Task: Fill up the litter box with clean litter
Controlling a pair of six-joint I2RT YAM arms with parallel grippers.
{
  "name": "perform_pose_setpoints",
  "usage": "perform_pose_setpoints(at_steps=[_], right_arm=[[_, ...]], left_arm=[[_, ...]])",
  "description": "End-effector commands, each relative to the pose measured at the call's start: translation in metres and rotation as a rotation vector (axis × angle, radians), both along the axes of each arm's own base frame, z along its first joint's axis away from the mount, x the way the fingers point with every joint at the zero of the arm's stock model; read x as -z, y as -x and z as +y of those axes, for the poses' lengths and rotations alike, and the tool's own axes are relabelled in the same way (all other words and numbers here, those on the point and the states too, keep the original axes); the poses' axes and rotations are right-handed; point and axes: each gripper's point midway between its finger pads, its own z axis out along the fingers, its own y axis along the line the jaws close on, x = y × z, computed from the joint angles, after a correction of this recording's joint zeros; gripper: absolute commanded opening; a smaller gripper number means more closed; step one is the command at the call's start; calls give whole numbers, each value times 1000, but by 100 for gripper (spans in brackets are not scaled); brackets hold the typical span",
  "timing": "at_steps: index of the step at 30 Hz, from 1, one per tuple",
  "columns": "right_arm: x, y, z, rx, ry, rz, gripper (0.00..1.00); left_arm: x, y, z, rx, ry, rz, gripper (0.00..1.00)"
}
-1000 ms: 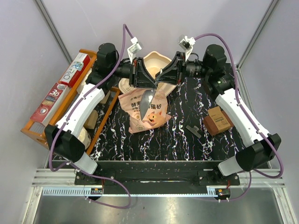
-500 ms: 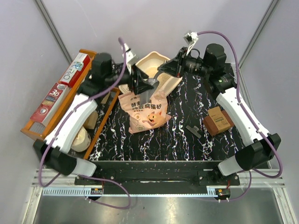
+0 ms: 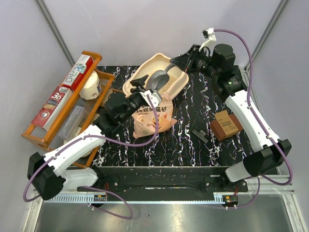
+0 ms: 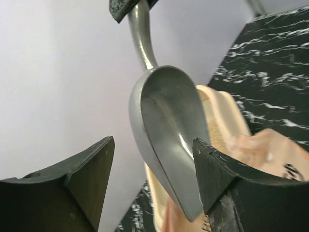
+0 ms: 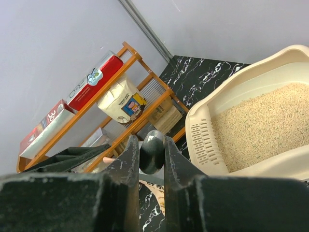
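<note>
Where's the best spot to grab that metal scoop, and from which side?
Grip the metal scoop by the end of its thin handle, coming from the far right, as the right pincer does now. The handle is narrow enough to clamp; the bowl is wide, smooth and curved, and probably better left free for scooping.

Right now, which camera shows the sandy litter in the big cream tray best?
The right wrist view: the pale beige sandy granules lie in plain sight inside the cream plastic litter box. In the top view, a grey metal scoop hides much of them. The left wrist view shows only the box's rim behind that scoop.
</note>
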Motion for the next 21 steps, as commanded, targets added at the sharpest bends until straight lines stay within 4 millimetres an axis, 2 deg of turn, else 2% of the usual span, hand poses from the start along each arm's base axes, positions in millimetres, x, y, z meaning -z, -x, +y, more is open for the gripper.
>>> perform_pose_setpoints(at_steps=[1, 4, 6, 7, 10, 11, 12, 15, 16, 17, 18, 19, 20, 21], right_arm=[[-42, 5, -10, 49, -71, -74, 0], [-41, 5, -11, 49, -70, -73, 0], [-40, 7, -9, 40, -71, -71, 0], [-38, 6, -10, 41, -71, -68, 0], [-37, 6, -11, 46, -70, -69, 0], [-36, 6, -10, 43, -69, -70, 0], [-36, 7, -10, 41, -69, -70, 0], [-33, 9, -10, 31, -56, -76, 0], [-34, 10, -11, 22, -36, -99, 9], [-35, 12, -12, 8, -20, -123, 33], [-38, 24, -8, -65, -3, -151, 77], [-44, 26, -15, -85, 27, -204, 88], [-47, 29, -19, -111, 39, -225, 95], [-52, 41, -20, -179, 40, -248, 100]], left_arm=[[-57, -17, 16, -151, 49, -267, 68], [-60, -22, 9, -152, 37, -301, 65], [-54, -28, 2, -148, 22, -291, 59], [-56, -29, 0, -146, 19, -296, 47], [-51, -36, -9, -144, -9, -314, 22], [-46, -40, -12, -147, -22, -311, 7], [-47, -42, -12, -156, -22, -307, 1], [-49, -49, -13, -173, -11, -281, 0], [-49, -50, -12, -174, -15, -268, 0], [-52, -48, -12, -168, 3, -254, 0], [-53, -46, -12, -158, 8, -237, 0], [-53, -45, -13, -145, -10, -191, 0], [-57, -41, -12, -127, 16, -146, 0], [-55, -36, -16, -86, 14, -107, 0]])
